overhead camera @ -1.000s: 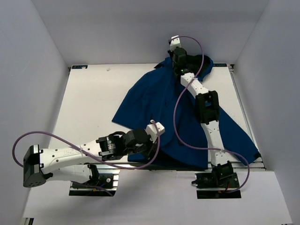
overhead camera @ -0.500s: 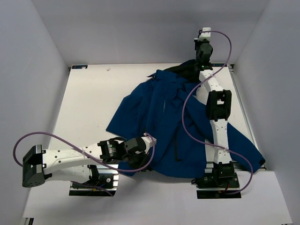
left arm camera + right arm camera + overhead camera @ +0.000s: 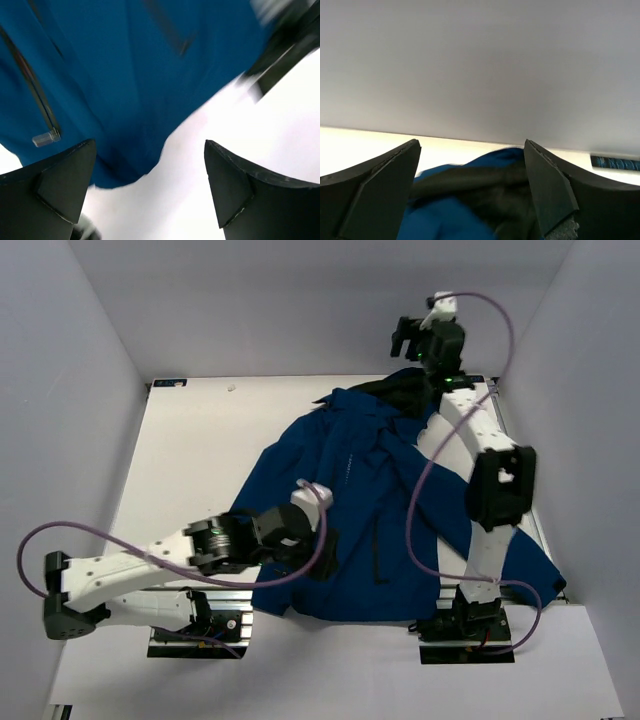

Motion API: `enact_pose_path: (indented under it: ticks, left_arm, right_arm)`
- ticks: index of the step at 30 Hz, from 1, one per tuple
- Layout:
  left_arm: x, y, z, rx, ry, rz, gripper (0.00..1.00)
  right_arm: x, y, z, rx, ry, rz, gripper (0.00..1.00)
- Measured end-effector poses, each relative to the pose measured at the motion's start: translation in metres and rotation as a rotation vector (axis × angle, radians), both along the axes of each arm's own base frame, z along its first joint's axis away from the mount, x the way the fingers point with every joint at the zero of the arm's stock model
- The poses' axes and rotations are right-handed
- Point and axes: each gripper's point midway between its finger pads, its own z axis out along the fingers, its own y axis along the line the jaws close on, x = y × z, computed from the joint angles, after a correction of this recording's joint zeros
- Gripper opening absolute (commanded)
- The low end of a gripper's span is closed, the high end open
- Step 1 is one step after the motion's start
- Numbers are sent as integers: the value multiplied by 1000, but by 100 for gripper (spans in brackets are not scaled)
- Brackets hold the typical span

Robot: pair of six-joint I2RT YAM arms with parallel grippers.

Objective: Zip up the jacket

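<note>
While the jacket [image 3: 350, 490] lies spread over the right half of the desk [image 3: 190, 460] in the overhead view, the left claw [image 3: 326, 552] hangs above its near part, with the dark zipper [image 3: 378, 550] just to that claw's right; the right claw [image 3: 405, 337] is raised past the desk's far edge, the black-lined hood [image 3: 405, 390] below it. Seen from the left wrist, the left claw [image 3: 150, 145] is spread wide with nothing between its fingers [image 3: 55, 190]; blue jacket [image 3: 125, 75] fills the space ahead and leftward, its hem ending between the fingertips over white desk [image 3: 200, 200], and a dark strip [image 3: 35, 90] with a small pale tab ends just above the left finger. Seen from the right wrist, the right claw [image 3: 472, 142] likewise gapes empty, fingers [image 3: 370, 195] wide apart, the hood [image 3: 470, 195] bunched below between them and a grey wall [image 3: 480, 60] ahead
</note>
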Motion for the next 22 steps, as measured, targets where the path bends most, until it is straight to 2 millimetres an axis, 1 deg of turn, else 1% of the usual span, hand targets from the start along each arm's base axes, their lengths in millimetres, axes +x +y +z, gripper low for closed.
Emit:
enact_pose_path:
  ticks: [2,3,4,5,6,7,8,9,10,12,14,15,16,17,18,19,20,21,22]
  left_arm:
    - [19,2,42,-93,-85,88,98]
    - [29,7,61,-125,-117,146,98]
    - [42,13,80,-160,-149,220,98]
    - [56,20,94,-179,-174,290,98]
    - [82,33,110,-197,-201,404,98]
    - [103,45,118,-204,-222,493,98]
    - [129,61,121,-193,-242,596,98]
    - [154,77,119,-173,-252,682,98]
    - [175,92,113,-143,-252,752,98]
    - [218,127,90,-53,-216,895,98]
    - [250,155,65,19,-160,993,98]
    - [262,170,53,44,-129,1031,98]
    - [269,185,42,59,-92,1066,98]
    - [274,202,35,63,-59,1101,98]
    - [276,217,33,52,-32,1133,98]
    - [278,230,32,44,-20,1163,98]
    - [279,246,34,33,-17,1199,98]
    - [279,259,38,29,-27,1231,98]
    - [277,266,43,21,-40,1243,98]
  right_arm:
    - [-35,-9,41,68,-1,-13,89]
    - [-54,-15,63,101,-10,-21,89]
    - [-73,-22,79,132,-8,-34,89]
    - [-93,-30,90,161,2,-50,89]
    - [-110,-36,97,184,16,-62,89]
    - [-126,-44,101,211,37,-76,89]
    - [-140,-49,97,230,70,-85,89]
    - [-154,-55,91,249,109,-91,89]
    - [-166,-60,78,265,160,-104,89]
    - [-186,-70,42,291,273,-136,90]
    - [-208,-79,-3,293,405,-183,89]
    - [-220,-82,-25,286,467,-203,89]
    - [-233,-84,-43,277,520,-226,89]
    - [-248,-88,-59,265,569,-249,90]
    - [-260,-91,-68,255,593,-265,90]
    - [-274,-95,-74,244,613,-283,89]
    - [-284,-98,-74,238,607,-298,89]
    - [-292,-102,-69,234,588,-308,89]
    - [-297,-104,-62,235,562,-313,90]
